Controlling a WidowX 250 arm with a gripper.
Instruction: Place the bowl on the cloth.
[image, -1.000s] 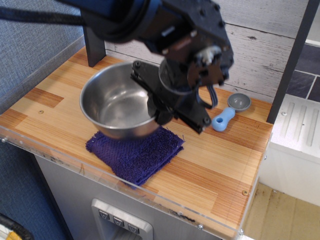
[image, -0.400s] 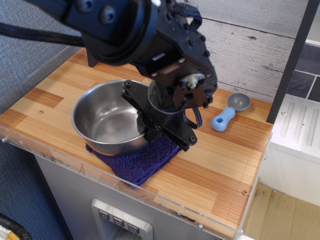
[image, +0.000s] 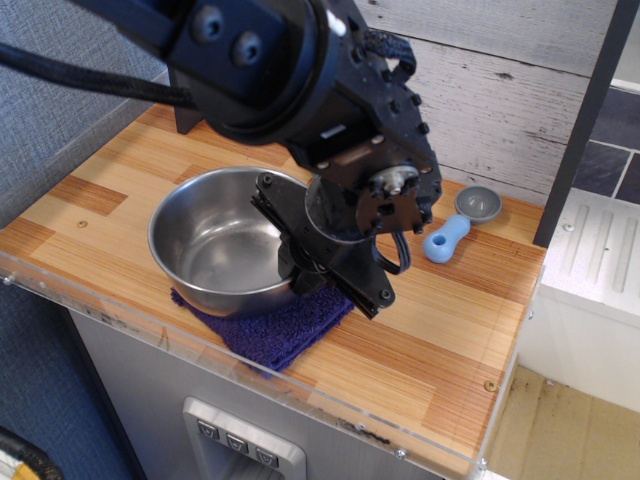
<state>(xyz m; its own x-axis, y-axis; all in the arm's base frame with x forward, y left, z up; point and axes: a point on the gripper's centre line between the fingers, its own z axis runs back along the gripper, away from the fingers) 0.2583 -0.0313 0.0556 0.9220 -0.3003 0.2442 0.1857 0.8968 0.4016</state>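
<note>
Left of centre, the bowl (image: 220, 245) sits low over the cloth (image: 283, 327), seemingly resting on it, my claw (image: 310, 265) clamped on its right rim, so I judge only letting go remains, scoop (image: 460, 222) idle at right.

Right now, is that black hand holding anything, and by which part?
Yes. The hand grips the steel bowl by its right rim, one finger inside and one outside the wall, over the purple cloth.

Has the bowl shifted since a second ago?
Yes. The bowl has come down and toward the counter's front edge, now covering more of the cloth, judged against the blue scoop.
</note>
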